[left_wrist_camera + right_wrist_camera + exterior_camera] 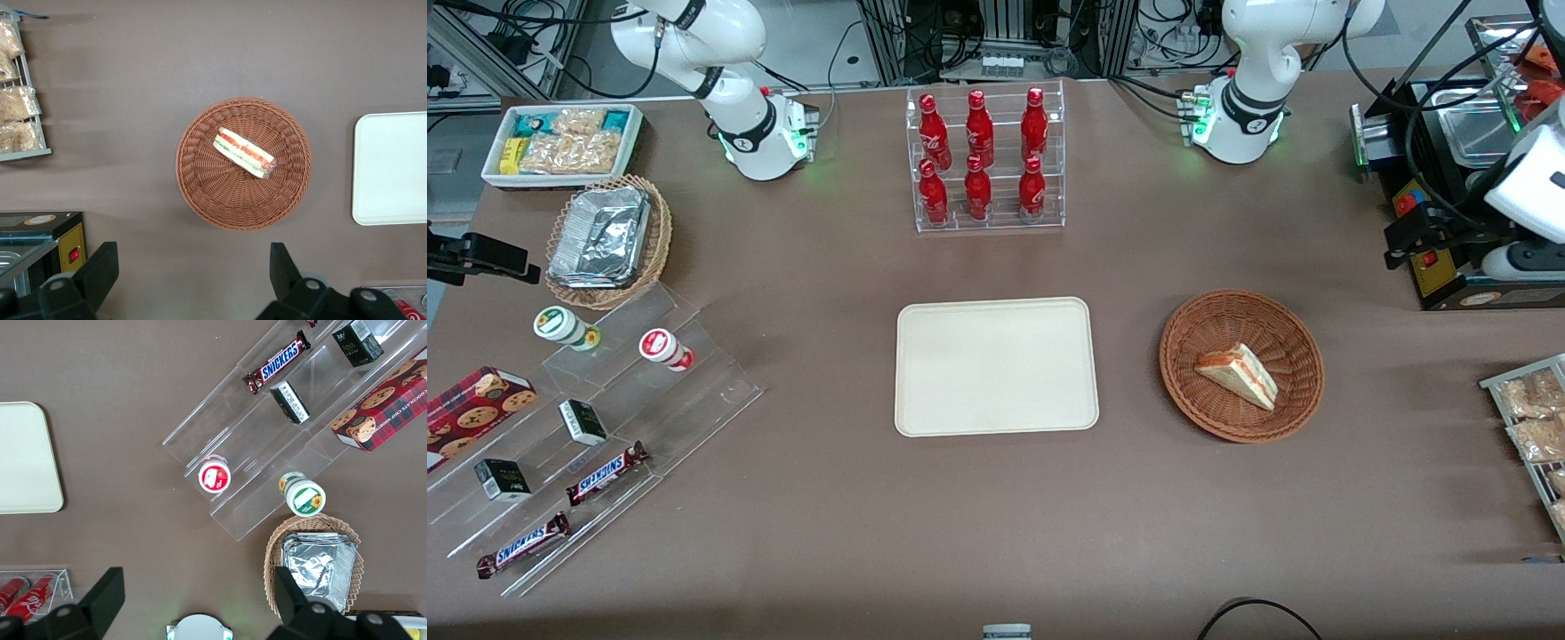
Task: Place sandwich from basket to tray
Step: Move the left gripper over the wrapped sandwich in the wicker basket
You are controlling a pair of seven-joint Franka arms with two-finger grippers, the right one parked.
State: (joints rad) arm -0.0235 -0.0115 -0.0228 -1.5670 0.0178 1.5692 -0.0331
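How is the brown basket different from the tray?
The basket is round, reddish-brown and woven; the tray is a flat, smooth, cream rectangle. The basket holds the sandwich; the tray holds nothing. Both sit on the brown table. The gripper hangs high above the basket, fingers open.

We see the sandwich (243,153) lying in the basket (220,200), filling edge up. Our gripper (190,273) hovers high above the table, fingers spread wide, nothing between them. The tray (390,167) sits at the basket's nine o'clock, apart
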